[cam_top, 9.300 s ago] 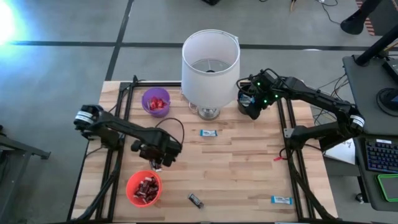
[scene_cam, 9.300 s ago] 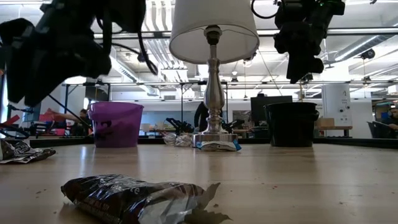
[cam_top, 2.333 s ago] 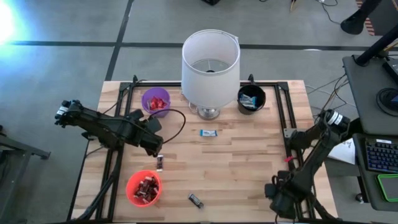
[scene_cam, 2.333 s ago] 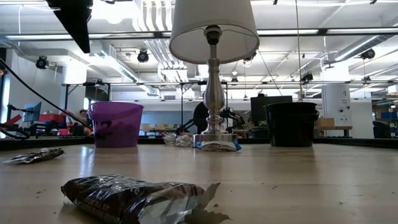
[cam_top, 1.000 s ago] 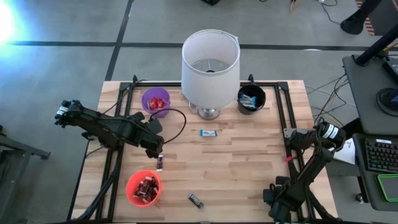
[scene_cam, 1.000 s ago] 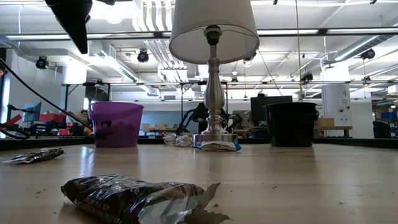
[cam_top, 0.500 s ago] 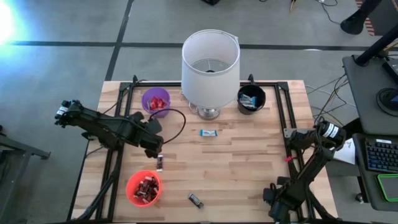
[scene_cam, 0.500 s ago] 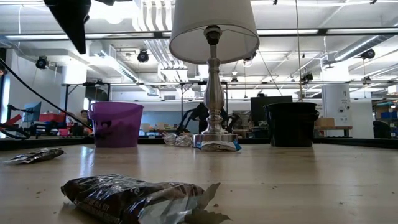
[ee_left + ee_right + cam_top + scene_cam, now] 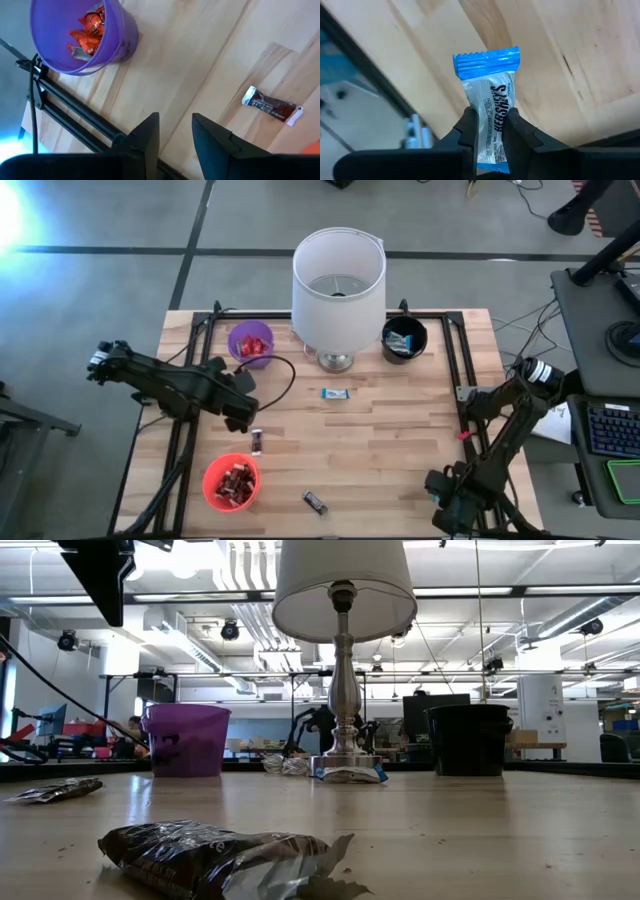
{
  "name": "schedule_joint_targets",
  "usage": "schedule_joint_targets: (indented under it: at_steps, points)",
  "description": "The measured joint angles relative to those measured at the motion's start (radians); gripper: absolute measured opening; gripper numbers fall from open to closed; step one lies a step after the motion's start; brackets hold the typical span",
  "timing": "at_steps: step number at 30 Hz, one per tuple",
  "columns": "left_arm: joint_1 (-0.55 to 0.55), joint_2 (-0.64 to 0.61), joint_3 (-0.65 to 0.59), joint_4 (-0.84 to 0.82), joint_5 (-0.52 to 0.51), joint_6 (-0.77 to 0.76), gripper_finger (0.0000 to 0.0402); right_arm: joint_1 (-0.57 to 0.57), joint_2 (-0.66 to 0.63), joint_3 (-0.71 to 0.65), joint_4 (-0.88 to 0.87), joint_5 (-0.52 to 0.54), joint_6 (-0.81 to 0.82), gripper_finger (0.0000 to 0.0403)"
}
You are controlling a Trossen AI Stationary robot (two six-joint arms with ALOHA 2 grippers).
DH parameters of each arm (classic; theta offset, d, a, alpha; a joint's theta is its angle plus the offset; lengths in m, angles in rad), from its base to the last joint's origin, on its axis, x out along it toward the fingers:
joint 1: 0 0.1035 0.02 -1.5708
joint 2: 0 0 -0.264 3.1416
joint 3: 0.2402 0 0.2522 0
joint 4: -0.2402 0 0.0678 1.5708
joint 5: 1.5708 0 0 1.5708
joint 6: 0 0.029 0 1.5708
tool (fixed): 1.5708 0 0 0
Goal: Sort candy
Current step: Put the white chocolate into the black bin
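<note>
You've got the right gripper (image 9: 489, 131) pinched on a blue-and-white candy (image 9: 489, 102) at the table's near right corner, next lift and carry it to the black cup (image 9: 404, 338); left gripper (image 9: 171, 131) hangs part-open, empty, over the table's left side.
</note>
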Motion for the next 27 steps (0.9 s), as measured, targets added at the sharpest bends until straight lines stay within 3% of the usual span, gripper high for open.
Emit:
schedule_joint_targets:
  at_steps: [9, 27]
  points:
    - [0.010, -0.066, 0.000, -0.001, -0.003, 0.054, 0.0097, -0.077, -0.083, 0.001, -0.012, 0.132, 0.086, 0.0053]
    - [0.016, -0.205, 0.000, -0.001, -0.063, 0.239, 0.0097, -0.511, -0.275, 0.002, -0.205, 0.276, -0.104, 0.0054]
